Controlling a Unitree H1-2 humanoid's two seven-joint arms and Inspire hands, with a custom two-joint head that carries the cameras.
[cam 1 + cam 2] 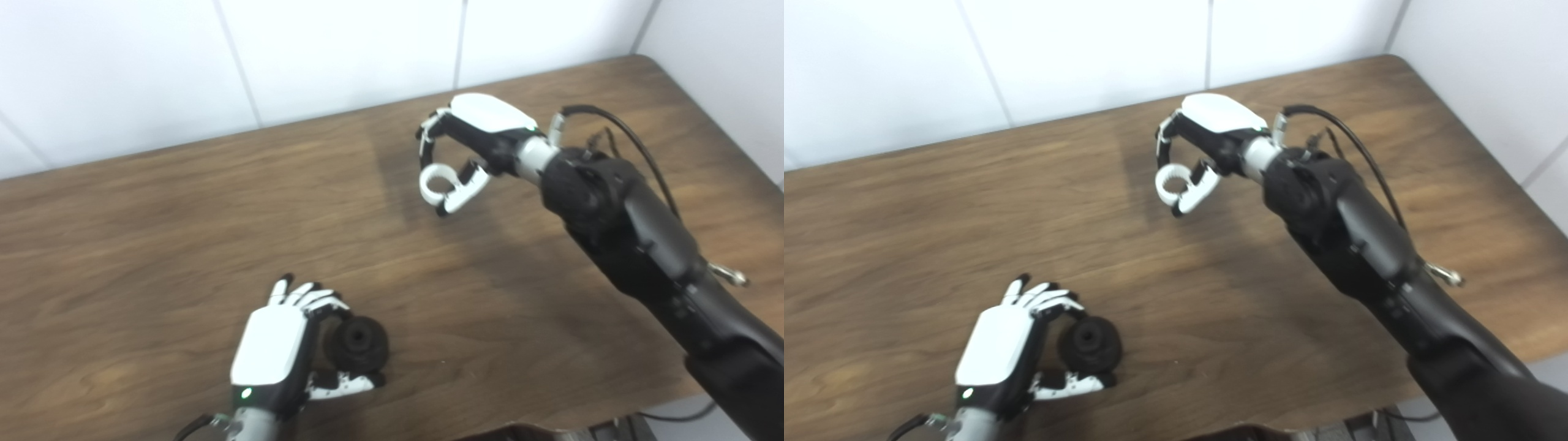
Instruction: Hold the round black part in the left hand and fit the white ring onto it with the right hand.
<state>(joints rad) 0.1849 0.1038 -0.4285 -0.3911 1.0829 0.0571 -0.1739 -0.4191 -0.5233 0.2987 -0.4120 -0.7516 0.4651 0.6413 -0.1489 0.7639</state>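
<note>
The round black part [360, 343] sits low near the table's front edge, its hub facing up and toward me. My left hand [278, 343] is shut on it, fingers curled over its top and thumb under its lower side. The white ring [435, 182] hangs above the table's middle-back area, pinched between the fingers and thumb of my right hand [468, 144]. That hand is raised off the wood, well to the upper right of the black part. In the right eye view the ring [1171, 179] shows ridges inside.
The brown wooden table [184, 233] fills the view, with a white tiled wall [306, 55] behind it. My dark right forearm [637, 245] with a looping cable crosses the right side. The table's front edge runs along the bottom right.
</note>
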